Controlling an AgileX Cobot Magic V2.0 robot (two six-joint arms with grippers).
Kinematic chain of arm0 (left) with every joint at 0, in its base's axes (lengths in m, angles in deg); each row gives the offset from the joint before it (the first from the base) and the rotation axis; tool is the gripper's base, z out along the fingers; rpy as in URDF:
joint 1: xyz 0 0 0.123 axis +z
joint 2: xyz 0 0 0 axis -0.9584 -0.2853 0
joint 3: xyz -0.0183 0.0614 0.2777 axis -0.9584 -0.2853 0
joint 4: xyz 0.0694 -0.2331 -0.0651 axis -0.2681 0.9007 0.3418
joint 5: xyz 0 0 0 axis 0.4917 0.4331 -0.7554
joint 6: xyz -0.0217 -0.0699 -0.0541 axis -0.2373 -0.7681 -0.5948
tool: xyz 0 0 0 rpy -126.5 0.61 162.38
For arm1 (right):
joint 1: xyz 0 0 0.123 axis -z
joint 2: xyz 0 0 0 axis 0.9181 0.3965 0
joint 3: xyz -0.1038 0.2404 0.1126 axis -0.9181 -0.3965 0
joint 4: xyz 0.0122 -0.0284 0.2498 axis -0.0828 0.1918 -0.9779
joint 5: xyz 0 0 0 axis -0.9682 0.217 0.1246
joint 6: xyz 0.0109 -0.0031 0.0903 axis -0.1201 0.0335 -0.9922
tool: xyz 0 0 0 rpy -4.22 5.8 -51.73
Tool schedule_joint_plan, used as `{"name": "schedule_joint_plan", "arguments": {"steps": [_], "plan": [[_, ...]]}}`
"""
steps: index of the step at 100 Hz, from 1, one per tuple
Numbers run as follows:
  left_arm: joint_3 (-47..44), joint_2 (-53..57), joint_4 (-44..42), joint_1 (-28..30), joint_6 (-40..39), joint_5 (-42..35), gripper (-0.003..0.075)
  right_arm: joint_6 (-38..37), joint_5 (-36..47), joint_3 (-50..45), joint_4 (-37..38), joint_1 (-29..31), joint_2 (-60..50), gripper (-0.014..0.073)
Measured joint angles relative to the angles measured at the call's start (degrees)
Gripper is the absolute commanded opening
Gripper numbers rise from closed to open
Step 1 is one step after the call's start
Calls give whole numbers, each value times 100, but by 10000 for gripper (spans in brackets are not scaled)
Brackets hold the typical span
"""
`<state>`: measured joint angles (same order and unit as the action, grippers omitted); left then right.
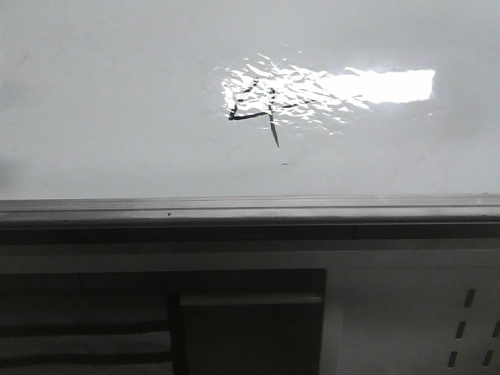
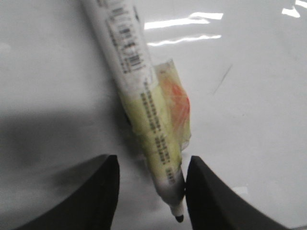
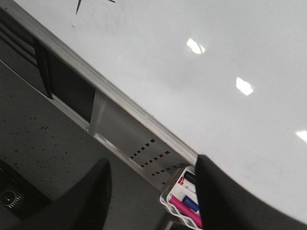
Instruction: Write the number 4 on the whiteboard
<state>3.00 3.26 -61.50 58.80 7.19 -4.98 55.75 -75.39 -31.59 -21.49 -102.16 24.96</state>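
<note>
Front view: the number 4 is sitting on the whiteboard, a triangular loop of thin black strokes with a tail running down toward the board's near edge. It is overlapping the left end of the bright rectangular glare. A tiny dark speck is lying just below the tail. The grey metal edge rail is running along the near edge of the board, with a perforated pale panel below it. Neither of my grippers is showing in this view.

My left gripper is hovering over the whiteboard with its jaws standing apart. A white marker, wrapped in yellowish tape, is lying on the board between the fingers, its dark tip just beside one finger; the other finger is clear of it. The figure is not appearing here.

My right gripper is hanging off the board, past the edge rail, jaws wide and gripping nothing. Only a few strokes of the figure are showing at the far frame corner, well apart from these jaws. A white wire basket with coloured markers is sitting beside one finger.
</note>
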Motion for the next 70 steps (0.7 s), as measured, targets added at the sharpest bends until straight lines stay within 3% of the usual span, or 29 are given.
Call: {"name": "schedule_joint_plan", "arguments": {"steps": [17,37,62,70], "plan": [[526,700,-221,0,101,971,303,-1000,-333,0,379,0,-103,342],[249,2012,-139,0,242,1410,303,-1916,-14,-145,600,0,-775,342],[-1295,3610,19,0,251,309,298,-2172,1358,-1262,690,0,-2063,342],[-1704,3840,19,0,251,-53,252,-2172,1555,-1538,716,0,-2218,342]]}}
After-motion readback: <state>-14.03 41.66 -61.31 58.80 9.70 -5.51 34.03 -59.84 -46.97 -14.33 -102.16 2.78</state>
